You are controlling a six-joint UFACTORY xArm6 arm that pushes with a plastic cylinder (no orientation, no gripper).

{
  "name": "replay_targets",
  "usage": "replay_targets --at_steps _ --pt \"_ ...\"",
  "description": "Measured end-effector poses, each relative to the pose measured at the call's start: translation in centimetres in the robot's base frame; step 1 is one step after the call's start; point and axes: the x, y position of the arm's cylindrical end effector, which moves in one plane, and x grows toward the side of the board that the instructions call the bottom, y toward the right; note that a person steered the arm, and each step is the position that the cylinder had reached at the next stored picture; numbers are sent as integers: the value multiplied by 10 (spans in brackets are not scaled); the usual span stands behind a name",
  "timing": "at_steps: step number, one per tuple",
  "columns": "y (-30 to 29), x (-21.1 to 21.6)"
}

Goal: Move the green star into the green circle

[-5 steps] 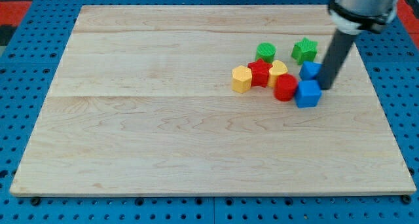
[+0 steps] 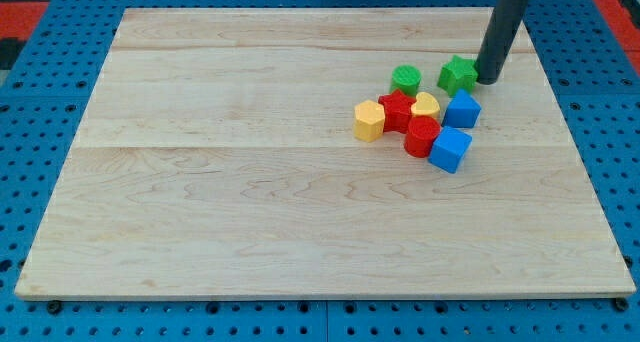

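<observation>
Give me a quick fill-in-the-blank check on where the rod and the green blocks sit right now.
My tip touches the green star on the star's ____ side in the view.
The green circle lies to the view's ____ of the green star.
Between star and circle there is a ____, so they do not touch.
The number of blue blocks is ____.

Missing words: right; left; gap; two

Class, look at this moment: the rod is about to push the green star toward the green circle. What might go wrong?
1. My tip sits at the green star's right edge; an off-centre push may spin it aside.
2. The blue block and yellow block lie just below; a downward drift would disturb them.
</observation>
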Motion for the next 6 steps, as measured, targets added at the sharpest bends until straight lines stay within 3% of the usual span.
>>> replay_targets --at_steps 3,5,6 --pt "-63 19" --pt "-126 7" --pt "-138 38"
